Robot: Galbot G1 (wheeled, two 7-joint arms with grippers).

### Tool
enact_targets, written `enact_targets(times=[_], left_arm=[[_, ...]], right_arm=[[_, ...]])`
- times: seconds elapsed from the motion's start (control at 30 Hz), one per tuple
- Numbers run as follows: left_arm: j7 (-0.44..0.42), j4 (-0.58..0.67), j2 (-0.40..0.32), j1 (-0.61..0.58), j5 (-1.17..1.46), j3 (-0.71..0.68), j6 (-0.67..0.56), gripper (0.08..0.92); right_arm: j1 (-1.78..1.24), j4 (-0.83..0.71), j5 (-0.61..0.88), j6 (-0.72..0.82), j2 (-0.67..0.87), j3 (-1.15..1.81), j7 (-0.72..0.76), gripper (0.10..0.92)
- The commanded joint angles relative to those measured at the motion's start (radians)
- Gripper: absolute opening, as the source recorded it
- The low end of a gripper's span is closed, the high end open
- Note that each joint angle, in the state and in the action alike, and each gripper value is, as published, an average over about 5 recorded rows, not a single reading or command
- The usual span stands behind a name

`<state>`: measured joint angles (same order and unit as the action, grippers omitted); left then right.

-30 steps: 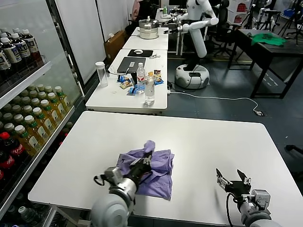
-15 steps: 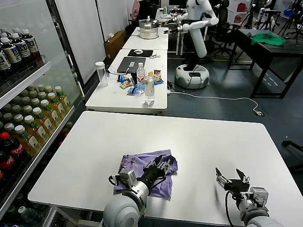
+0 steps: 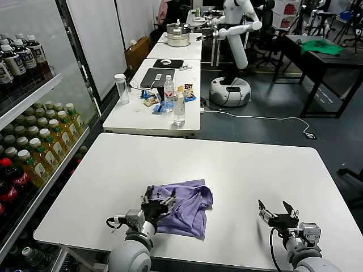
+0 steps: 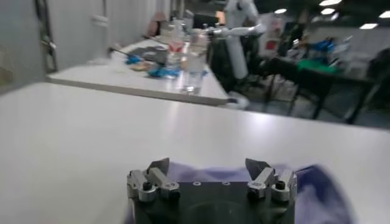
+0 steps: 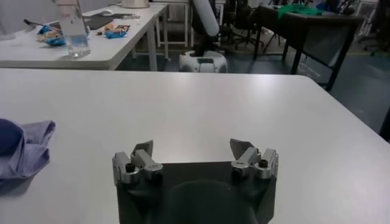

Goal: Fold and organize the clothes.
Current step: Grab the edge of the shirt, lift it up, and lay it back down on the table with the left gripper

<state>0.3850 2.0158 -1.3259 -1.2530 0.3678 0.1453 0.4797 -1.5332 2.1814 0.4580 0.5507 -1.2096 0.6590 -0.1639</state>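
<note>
The lavender T-shirt [image 3: 190, 207] lies bunched in a rough fold on the white table [image 3: 238, 164], near the front edge. My left gripper [image 3: 157, 199] stands open at the shirt's near-left edge, nothing between its fingers. In the left wrist view the open gripper [image 4: 207, 165] sits low over the purple cloth [image 4: 314, 195]. My right gripper [image 3: 278, 214] waits open above bare table near the front right, well apart from the shirt. The right wrist view shows its spread gripper [image 5: 192, 147] and a corner of the shirt [image 5: 21, 149] off to one side.
A shelf of drink bottles [image 3: 34, 153] runs along the left. Behind stands another table [image 3: 136, 116] with bottles, snacks and a laptop. Another robot [image 3: 232, 56] and a dark desk with green cloth [image 3: 320, 48] are far back.
My left gripper opened and let go of the shirt, then drew back toward the front left. The lifted fold of cloth dropped flat. The right arm stayed put.
</note>
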Motion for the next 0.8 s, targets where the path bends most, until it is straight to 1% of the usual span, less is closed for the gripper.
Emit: enact_targets(times=[0.03,0.27,0.37,0.47,0.63,0.8], left_arm=[[0.046,-0.111,0.018,-0.027,-0.262,0.046,-0.019,0.822],[0.054,-0.103,0.001,-0.050,-0.210,0.031,0.038,0.823],[0.049,-0.086,-0.004,-0.061,-0.142,0.029,0.053,0.805],[0.040,-0.072,-0.007,-0.061,-0.055,0.035,0.066,0.740],[0.022,-0.071,-0.009,-0.042,0.107,0.062,0.081,0.593],[0.011,-0.054,-0.007,-0.031,0.294,0.120,0.086,0.446]], right_arm=[[-0.002,0.005,0.003,-0.001,0.000,0.004,0.000,0.823],[-0.012,0.016,0.007,-0.002,0.000,0.014,0.001,0.823],[-0.014,0.021,0.009,-0.002,0.000,0.017,0.001,0.823],[-0.016,0.025,0.010,-0.002,-0.001,0.018,0.001,0.823],[-0.021,0.034,0.010,-0.002,-0.004,0.019,0.000,0.823],[-0.029,0.042,0.010,-0.003,-0.007,0.023,-0.001,0.823]])
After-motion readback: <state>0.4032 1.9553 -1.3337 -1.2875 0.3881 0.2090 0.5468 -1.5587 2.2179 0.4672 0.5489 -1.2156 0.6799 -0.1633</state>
